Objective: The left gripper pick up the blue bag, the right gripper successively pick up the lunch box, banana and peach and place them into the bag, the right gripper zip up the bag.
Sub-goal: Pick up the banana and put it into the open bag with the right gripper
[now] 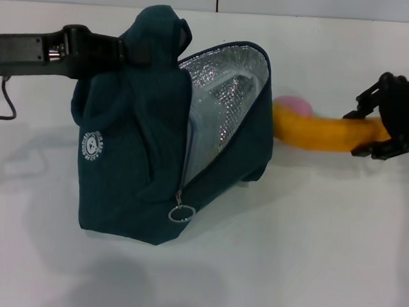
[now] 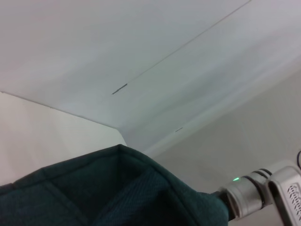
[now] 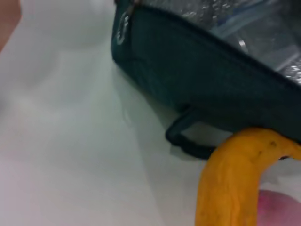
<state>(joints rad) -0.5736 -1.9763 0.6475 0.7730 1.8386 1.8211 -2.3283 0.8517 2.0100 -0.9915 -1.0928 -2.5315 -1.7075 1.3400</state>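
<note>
The blue bag (image 1: 133, 162) stands on the white table, its mouth open toward the right and showing the silver foil lining. My left gripper (image 1: 131, 50) is shut on the bag's handle at the top and holds it up. The bag's fabric also fills the lower part of the left wrist view (image 2: 94, 188). The clear lunch box (image 3: 256, 33) lies inside the bag. My right gripper (image 1: 373, 134) is shut on the right end of the banana (image 1: 318, 132), right of the bag's mouth. The banana's other end points at the bag (image 3: 202, 80). The pink peach (image 1: 292, 103) sits behind the banana, next to the bag.
The zipper's metal ring pull (image 1: 181, 213) hangs at the bag's front lower corner. A second loop handle (image 3: 181, 139) lies on the table under the bag's mouth. White table (image 1: 309, 259) stretches in front and to the right. A wall runs behind the table.
</note>
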